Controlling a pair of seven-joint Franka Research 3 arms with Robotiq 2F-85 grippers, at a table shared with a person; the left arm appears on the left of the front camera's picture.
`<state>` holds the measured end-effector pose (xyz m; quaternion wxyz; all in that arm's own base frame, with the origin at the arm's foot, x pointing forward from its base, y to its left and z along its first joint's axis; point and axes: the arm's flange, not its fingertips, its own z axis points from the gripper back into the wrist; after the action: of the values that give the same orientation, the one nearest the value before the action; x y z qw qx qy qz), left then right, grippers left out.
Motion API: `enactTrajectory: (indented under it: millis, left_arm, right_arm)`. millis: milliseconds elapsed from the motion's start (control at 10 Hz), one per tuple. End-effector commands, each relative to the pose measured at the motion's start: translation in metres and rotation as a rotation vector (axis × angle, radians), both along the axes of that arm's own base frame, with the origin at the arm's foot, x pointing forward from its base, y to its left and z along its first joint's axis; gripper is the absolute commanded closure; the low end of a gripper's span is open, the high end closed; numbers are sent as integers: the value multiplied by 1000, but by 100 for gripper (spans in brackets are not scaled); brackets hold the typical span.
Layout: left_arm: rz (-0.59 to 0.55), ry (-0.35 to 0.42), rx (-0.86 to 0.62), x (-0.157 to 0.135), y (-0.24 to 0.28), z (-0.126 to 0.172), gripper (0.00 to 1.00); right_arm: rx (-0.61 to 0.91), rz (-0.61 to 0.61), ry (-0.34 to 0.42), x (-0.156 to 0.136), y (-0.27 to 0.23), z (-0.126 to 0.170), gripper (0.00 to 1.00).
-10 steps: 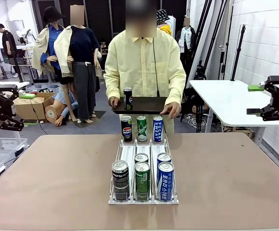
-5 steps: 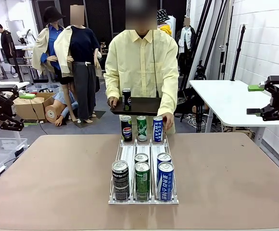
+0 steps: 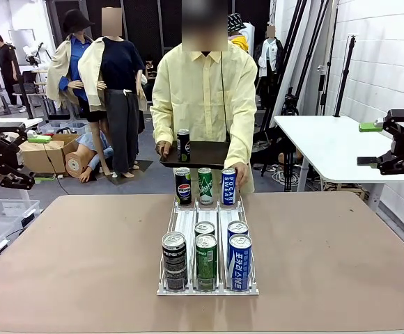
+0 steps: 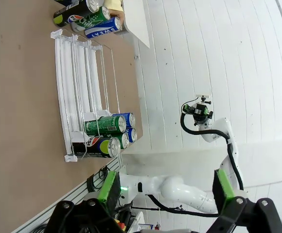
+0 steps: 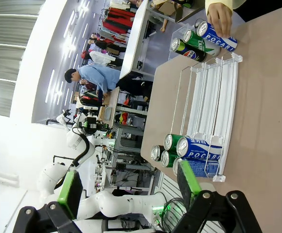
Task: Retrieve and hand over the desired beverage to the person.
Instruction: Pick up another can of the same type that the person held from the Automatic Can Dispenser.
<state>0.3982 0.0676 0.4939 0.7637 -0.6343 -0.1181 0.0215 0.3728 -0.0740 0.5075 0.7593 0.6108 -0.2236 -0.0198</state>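
We see the person's hand [image 3: 241, 169] has dropped from the tray [image 3: 205, 154] onto the blue can [image 3: 228, 188] at the rack's [image 3: 186, 224] far right, likely choosing it. Our left gripper [image 4: 165, 189] and right gripper [image 5: 130, 189] hang wide and empty.

Brown table [image 3: 70, 257] — a white can rack [image 3: 185, 221] sits mid-table.

Green pads [image 5: 188, 182] on the black right gripper [image 5: 129, 187]. Ahead of it, white rack [image 5: 214, 87] on brown table [image 5: 272, 121]; at the rack's near end, blue-and-white can [image 5: 199, 148], green can [image 5: 171, 141], black can [image 5: 156, 152], all silver-topped. Farthest from it, pale-yellow sleeve [image 5: 226, 3]. Same green on black for the left gripper [image 4: 165, 184].
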Motion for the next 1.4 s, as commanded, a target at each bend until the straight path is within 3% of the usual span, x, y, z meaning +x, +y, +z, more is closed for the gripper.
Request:
enactTrajectory:
  millis: [0,1300]
  left_arm:
    - [6,-6,-6,-2,0,2,0]
    - [6,-6,-6,-2,0,2,0]
  right_arm:
    - [13,4,-10,1,1,1,0]
    - [13,4,-10,1,1,1,0]
